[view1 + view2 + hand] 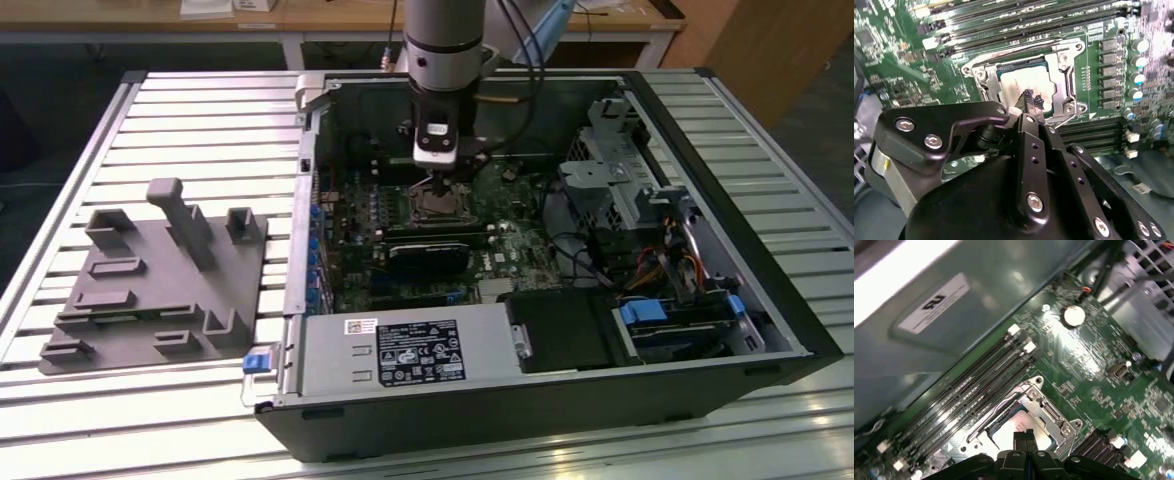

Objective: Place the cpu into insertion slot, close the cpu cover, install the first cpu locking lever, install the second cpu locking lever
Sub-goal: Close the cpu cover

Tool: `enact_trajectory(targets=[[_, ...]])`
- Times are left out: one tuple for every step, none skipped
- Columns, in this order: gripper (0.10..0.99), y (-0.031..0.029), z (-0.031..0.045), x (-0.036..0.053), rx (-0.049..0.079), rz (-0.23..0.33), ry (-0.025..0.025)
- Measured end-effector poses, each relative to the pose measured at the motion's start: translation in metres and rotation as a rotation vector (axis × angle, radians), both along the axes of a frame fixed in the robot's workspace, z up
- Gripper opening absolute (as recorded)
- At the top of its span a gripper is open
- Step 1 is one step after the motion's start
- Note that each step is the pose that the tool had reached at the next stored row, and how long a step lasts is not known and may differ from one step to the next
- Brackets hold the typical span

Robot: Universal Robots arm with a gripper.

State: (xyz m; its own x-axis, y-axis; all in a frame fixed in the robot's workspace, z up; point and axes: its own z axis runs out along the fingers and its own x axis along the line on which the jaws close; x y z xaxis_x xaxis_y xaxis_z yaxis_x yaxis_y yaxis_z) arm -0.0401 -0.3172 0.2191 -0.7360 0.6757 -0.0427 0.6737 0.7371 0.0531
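**A:** Nearest lot?
**B:** One slatted metal table. On it is one open computer case. Inside, along the case's near wall, sits a labelled power supply. Next to it, towards the exterior view's right, is a drive bay with blue tabs.

**A:** Anything outside the case?
**B:** One grey fixture tray with upright posts. It rests on the table just beside the case wall, at the exterior view's left.

**A:** Further in?
**B:** One black card lies across the motherboard, between the power supply and the insertion slot. The slot is near the middle of the board.

**A:** The cpu?
**B:** The cpu is seated in the insertion slot, pale face up. The cpu cover lies down over it, and its window frames the face. One locking lever, a thin wire, runs by the slot's edge. Whether it is latched, cannot tell.

**A:** Claw?
**B:** One gripper, on an arm standing upright over the case. Its fingers are pressed together with nothing seen between them. The tips sit over the cpu's face, near the cover's inner edge. Whether they make contact, cannot tell.

**A:** Beyond?
**B:** Long black memory slots flank the insertion slot on two sides. One coin cell sits on the board, well apart from the slot. Wooden desks stand past the table's far edge.
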Motion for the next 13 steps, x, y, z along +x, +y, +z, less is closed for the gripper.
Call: enact_trajectory(targets=[[0.106,0.0000,0.0000,0.0000,0.000,0.018,0.0000],[0.106,0.0000,0.0000,0.0000,0.000,0.038,0.0000],[0.106,0.0000,0.0000,0.0000,-0.001,0.056,-0.0001],[0.106,0.0000,0.0000,0.0000,-0.001,0.074,0.0000],[0.106,0.0000,0.0000,0.0000,-0.001,0.091,0.0000],[0.106,0.0000,0.0000,0.0000,-0.001,0.110,0.0000],[0.106,0.0000,0.0000,0.0000,-0.001,0.128,-0.0001],[0.106,0.0000,0.0000,0.0000,-0.001,0.146,0.0000],[0.106,0.0000,0.0000,0.0000,-0.001,0.164,0.0000],[0.106,0.0000,0.0000,0.0000,-0.002,0.181,0.0000],[0.106,0.0000,0.0000,0.0000,-0.002,0.201,0.0000],[0.106,0.0000,0.0000,0.0000,-0.002,0.219,0.0001],[0.106,0.0000,0.0000,0.0000,-0.003,0.237,0.0001]])
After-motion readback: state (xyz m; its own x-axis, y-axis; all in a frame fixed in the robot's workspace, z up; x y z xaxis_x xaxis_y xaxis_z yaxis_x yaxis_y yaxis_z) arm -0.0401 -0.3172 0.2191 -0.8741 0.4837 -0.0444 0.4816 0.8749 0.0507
